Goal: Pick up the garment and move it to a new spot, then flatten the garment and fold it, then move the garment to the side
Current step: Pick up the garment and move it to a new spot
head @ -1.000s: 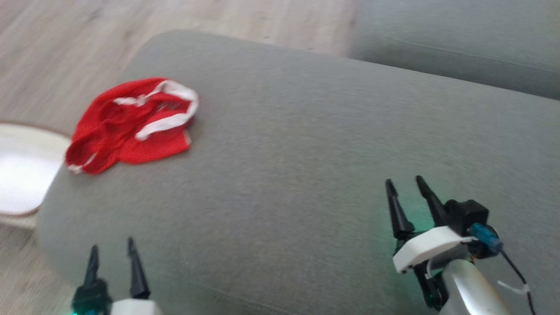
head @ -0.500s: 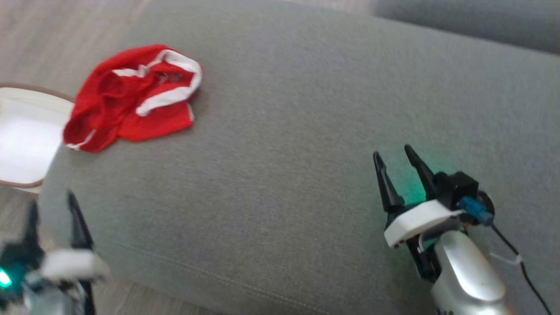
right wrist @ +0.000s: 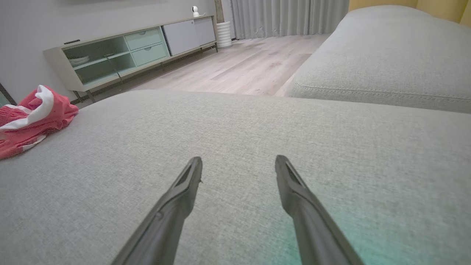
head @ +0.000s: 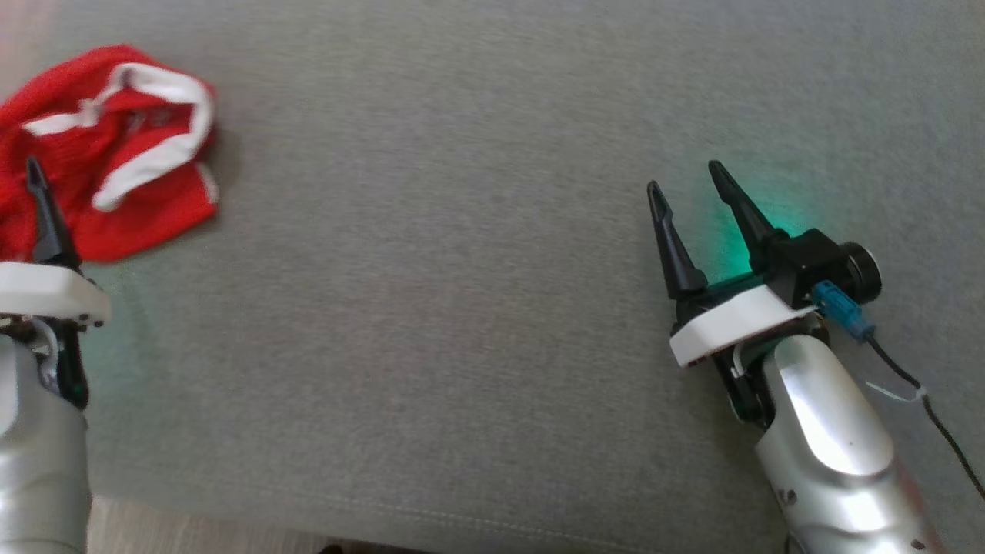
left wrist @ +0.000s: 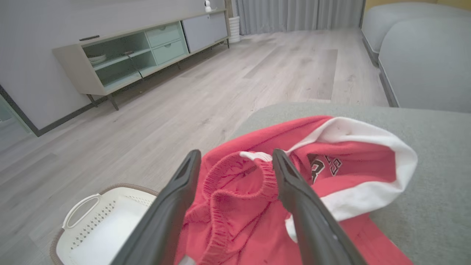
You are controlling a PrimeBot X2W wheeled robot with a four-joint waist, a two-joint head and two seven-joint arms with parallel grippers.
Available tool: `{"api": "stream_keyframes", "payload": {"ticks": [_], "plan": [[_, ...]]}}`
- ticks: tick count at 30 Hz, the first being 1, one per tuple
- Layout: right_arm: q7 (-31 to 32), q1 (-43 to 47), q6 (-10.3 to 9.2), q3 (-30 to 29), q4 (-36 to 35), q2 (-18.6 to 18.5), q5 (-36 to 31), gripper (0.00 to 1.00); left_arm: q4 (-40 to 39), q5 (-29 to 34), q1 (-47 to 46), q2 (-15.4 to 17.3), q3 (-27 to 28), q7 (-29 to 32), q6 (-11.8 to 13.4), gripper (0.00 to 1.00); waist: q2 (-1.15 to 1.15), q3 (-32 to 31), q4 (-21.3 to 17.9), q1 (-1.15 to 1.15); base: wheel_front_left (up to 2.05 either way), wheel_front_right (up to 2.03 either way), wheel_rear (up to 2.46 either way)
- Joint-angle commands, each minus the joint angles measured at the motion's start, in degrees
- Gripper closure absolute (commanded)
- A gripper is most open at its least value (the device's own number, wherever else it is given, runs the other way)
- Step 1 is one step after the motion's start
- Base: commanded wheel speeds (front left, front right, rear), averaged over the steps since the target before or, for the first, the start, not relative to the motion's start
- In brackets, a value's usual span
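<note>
The garment (head: 146, 192) is a crumpled red piece with white trim, lying near the left end of the grey sofa cushion (head: 462, 269). In the left wrist view the garment (left wrist: 331, 173) lies just beyond and under my left gripper (left wrist: 236, 152), which is open and hovers over its near folds with nothing between its fingers. In the head view one left finger (head: 46, 223) stands in front of the red cloth. My right gripper (head: 683, 175) is open over bare cushion far to the right; its wrist view shows the garment (right wrist: 33, 114) far off at the left.
A white laundry basket (left wrist: 99, 221) stands on the wooden floor (left wrist: 220, 92) just off the cushion's left end. A low sideboard (left wrist: 140, 55) lines the far wall. A second sofa cushion (right wrist: 386, 55) lies beyond a gap at the right. The cushion's front edge (head: 462, 523) is near.
The head camera has tilted and turned, so the whole picture has shifted. My left gripper has come forward to the garment's near side. Both grippers stay open.
</note>
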Motion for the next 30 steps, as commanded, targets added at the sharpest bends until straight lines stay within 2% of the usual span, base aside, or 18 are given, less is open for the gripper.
{"api": "stream_keyframes", "payload": {"ticks": [1,6,14,16,17,19,24,30], "plan": [[-0.45,-1.52,-0.03,1.99,-2.79,0.36,0.45,0.0,2.48,-0.74,-2.99,4.6,0.81,0.46,-0.45,0.0,0.0,2.76,-3.06,-0.01,0.0,0.0,0.0],[-0.45,-2.52,-0.03,2.94,-4.93,0.36,1.1,0.0,9.59,-2.72,-6.46,7.0,1.13,1.35,-0.64,0.0,0.0,4.51,-6.0,-0.01,0.0,0.0,0.0],[-0.45,-2.11,-0.03,1.55,-5.21,0.36,0.06,0.0,14.23,-3.97,-9.15,8.81,0.84,0.61,-0.55,0.0,0.0,5.97,-7.51,-0.01,0.0,0.0,0.0],[-0.45,-1.9,-0.03,1.25,-5.11,0.36,-0.12,0.0,14.88,-3.63,-9.57,9.17,0.26,0.38,-0.55,0.87,0.0,6.09,-7.69,-0.01,0.0,0.0,0.0],[-0.45,-1.86,-0.03,1.13,-5.07,0.36,-0.17,0.0,15.04,-3.27,-9.76,9.33,-0.2,0.27,-0.55,1.0,0.0,6.15,-7.71,-0.01,0.0,0.0,0.0],[-0.45,-1.85,-0.03,0.78,-4.77,0.36,-0.15,0.0,15.04,-2.92,-10.29,9.48,-0.52,0.03,0.08,1.0,0.0,6.03,-7.64,-0.01,0.0,0.0,0.0],[-0.45,-1.88,-0.03,0.85,-4.42,0.36,1.38,0.0,12.73,-1.32,-10.96,9.63,-2.84,-0.24,-0.19,1.0,0.0,3.85,-8.04,-0.01,0.0,0.0,0.0],[-0.45,-0.8,-0.03,0.37,-3.9,0.36,4.32,0.0,-1.17,0.9,-11.49,8.31,-8.75,-0.28,-0.73,1.0,0.0,-0.12,-8.72,-0.01,0.0,0.0,0.0]]}}
